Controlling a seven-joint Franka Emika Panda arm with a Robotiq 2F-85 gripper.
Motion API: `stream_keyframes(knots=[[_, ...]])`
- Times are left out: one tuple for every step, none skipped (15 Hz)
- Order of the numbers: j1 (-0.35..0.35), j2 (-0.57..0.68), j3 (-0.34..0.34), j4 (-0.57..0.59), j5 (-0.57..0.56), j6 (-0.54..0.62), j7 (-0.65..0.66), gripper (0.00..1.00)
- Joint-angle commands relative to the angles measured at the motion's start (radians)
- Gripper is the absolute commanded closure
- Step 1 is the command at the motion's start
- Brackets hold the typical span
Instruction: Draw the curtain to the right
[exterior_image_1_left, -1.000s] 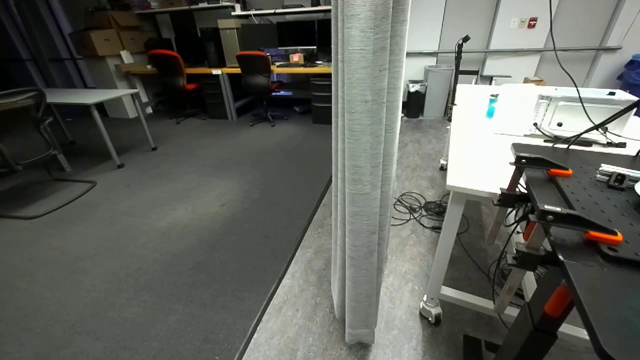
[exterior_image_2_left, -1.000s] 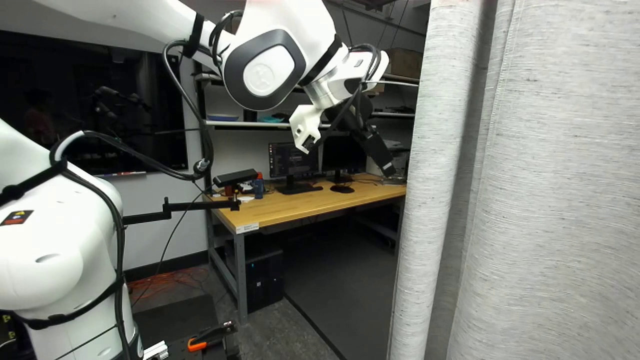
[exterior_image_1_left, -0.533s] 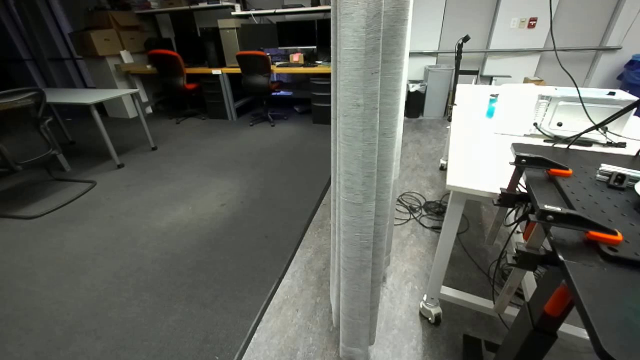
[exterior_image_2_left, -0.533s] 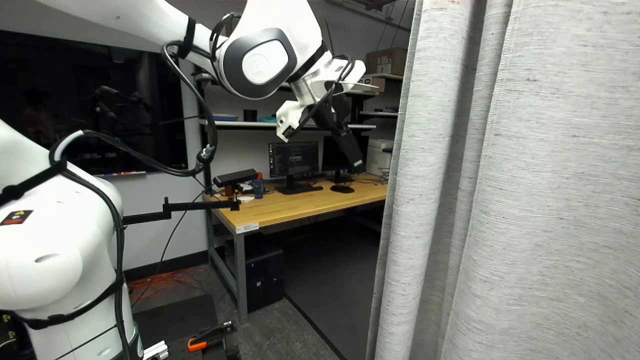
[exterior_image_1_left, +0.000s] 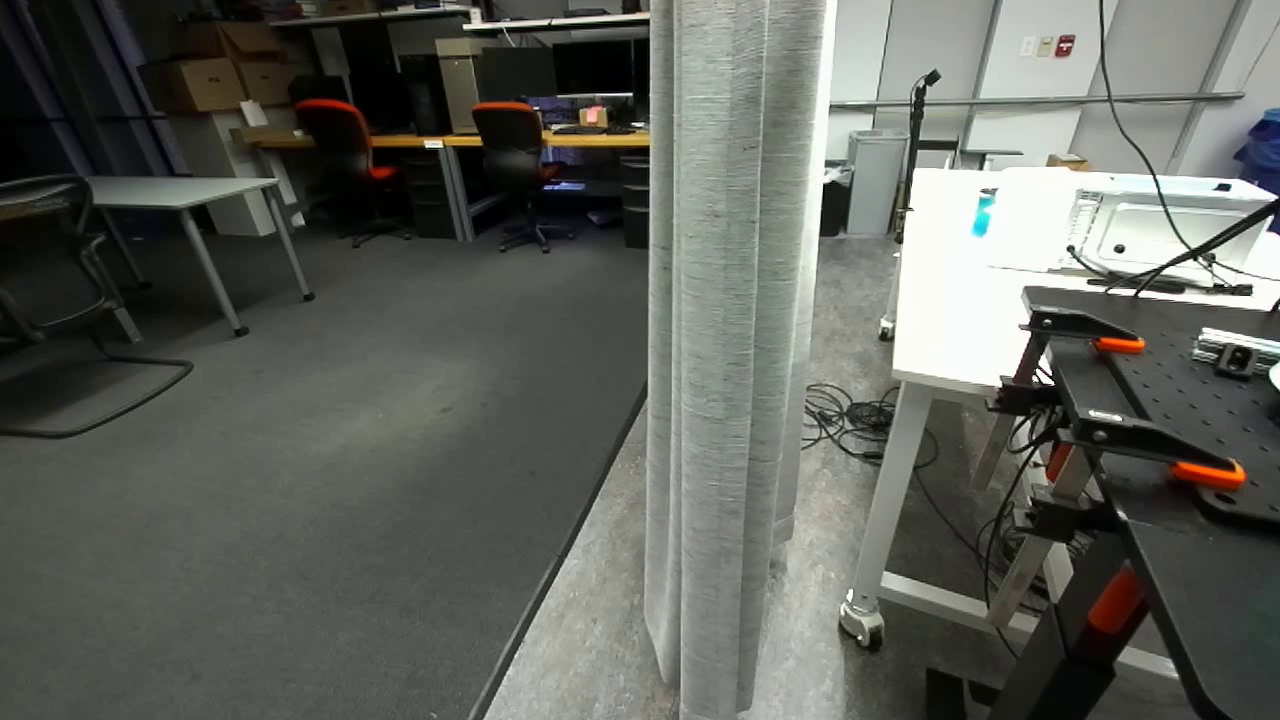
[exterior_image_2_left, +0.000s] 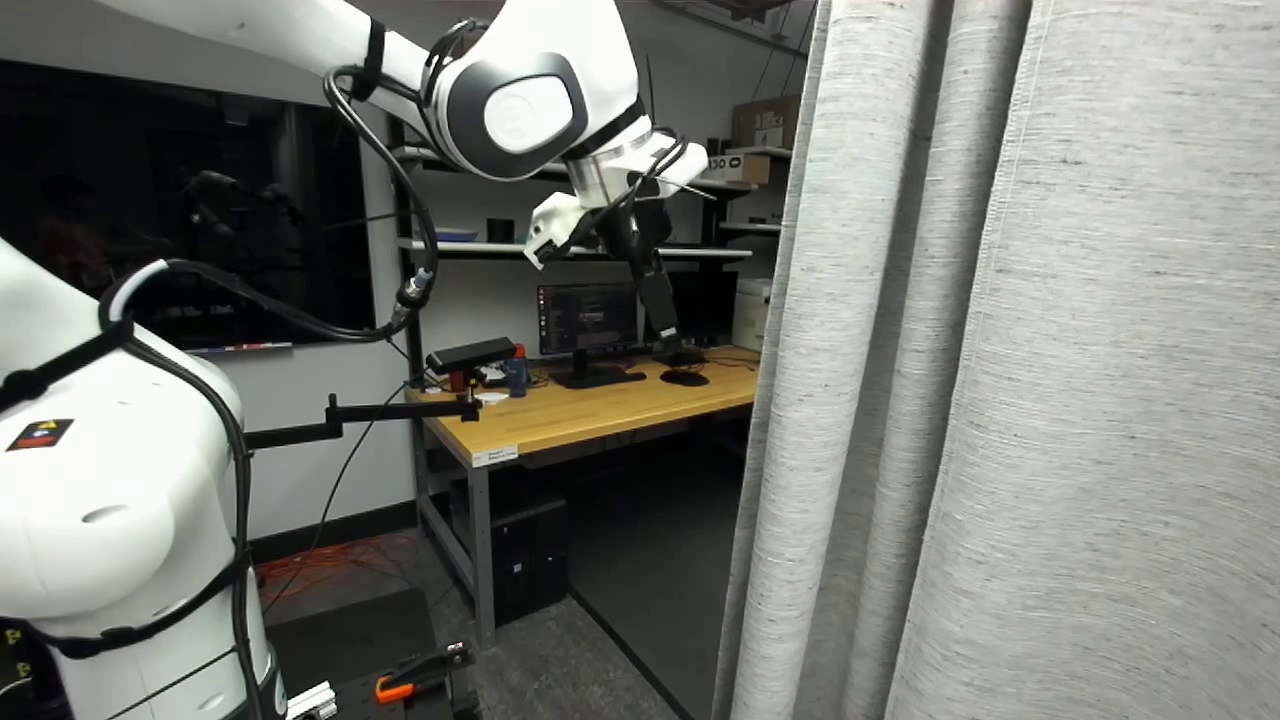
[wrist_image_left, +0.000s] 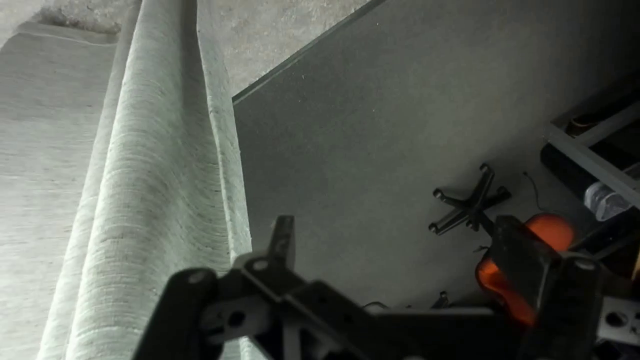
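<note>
The curtain is tall, pale grey-white fabric with vertical folds and fills the right of an exterior view. It hangs as a narrow bunched column in an exterior view. In the wrist view the curtain hangs on the left, its free edge beside the left finger. My gripper points down, left of the curtain's free edge and apart from it. In the wrist view my gripper has its fingers spread wide, with floor and a chair seen beyond them. The curtain's top is out of view.
A wooden desk with monitors stands behind the arm. A white table and a black table with clamps stand right of the curtain. Cables lie on the floor. An orange chair shows in the wrist view.
In an exterior view my gripper has moved left, away from the curtain. The curtain's free edge has also shifted left there, and the bunched column looks slightly wider.
</note>
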Motion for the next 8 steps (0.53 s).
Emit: stream_keyframes(knots=[[0.011,0.015,-0.001,0.047,0.048,-0.092,0.04,0.0],[0.008,0.018,0.001,0.052,0.052,-0.11,0.049,0.0],[0.004,0.022,0.006,0.056,0.052,-0.128,0.06,0.0],[0.001,0.025,0.011,0.06,0.051,-0.144,0.071,0.0],[0.001,0.026,0.015,0.059,0.051,-0.153,0.082,0.0],[0.003,0.024,0.022,0.055,0.052,-0.159,0.092,0.0],[0.003,0.013,0.037,0.039,0.047,-0.148,0.107,0.0],[-0.007,0.003,0.059,0.024,0.031,-0.125,0.133,0.0]])
